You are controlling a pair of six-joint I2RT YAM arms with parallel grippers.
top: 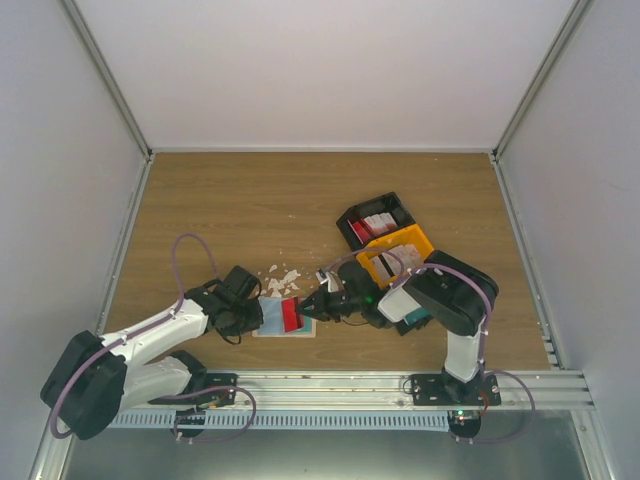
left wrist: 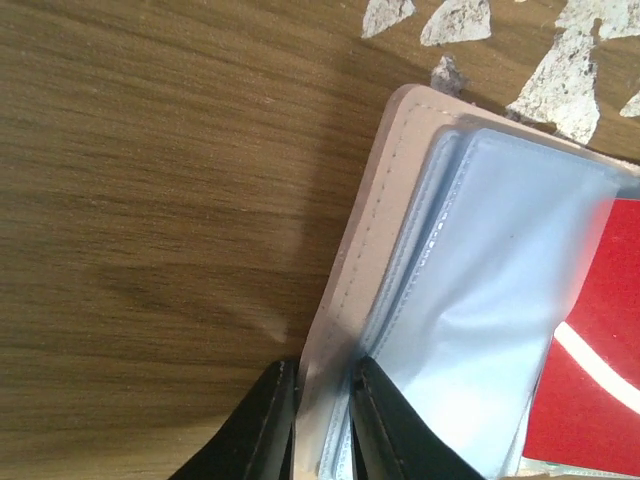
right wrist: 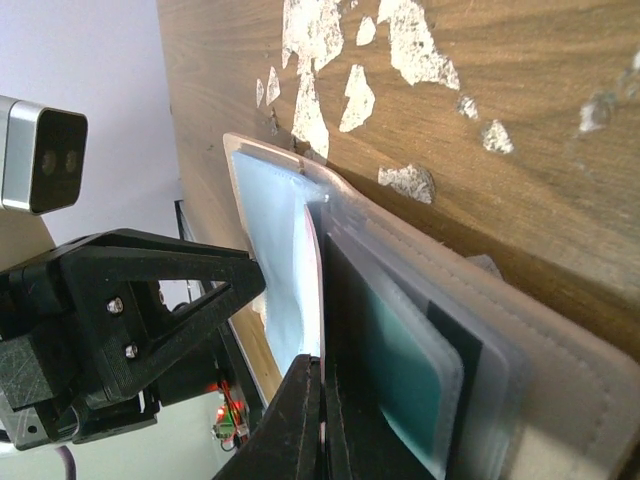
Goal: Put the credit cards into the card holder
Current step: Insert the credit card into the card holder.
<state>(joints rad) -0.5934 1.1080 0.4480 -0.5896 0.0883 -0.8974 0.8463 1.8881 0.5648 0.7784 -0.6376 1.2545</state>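
**Card holder** (left wrist: pixel 375 230): lies open on the table (top: pixel 250 210) near its front edge, between the two arms.
**Left gripper** (left wrist: pixel 320 440): jaws part open astride the holder's beige cover edge.
**Right gripper** (right wrist: pixel 318 400): jaws closed, apparently on a red card (top: pixel 291 315) standing edge-on over the clear sleeves.
**Teal card** (right wrist: pixel 400 370): sleeved just beside it.
**White scraps** (top: pixel 283 277): just beyond the holder's far edge.
**Black bin** (top: pixel 375 220), **yellow bin** (top: pixel 398 252): right rear.
Bare wood extends behind and to the left.

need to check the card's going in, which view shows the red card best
Left wrist: the red card sits large at lower right, white stripe clear, against the card holder's clear sleeves, though cropped. Top external shows it only as a small red patch. Right wrist gives at most a thin edge-on sliver.
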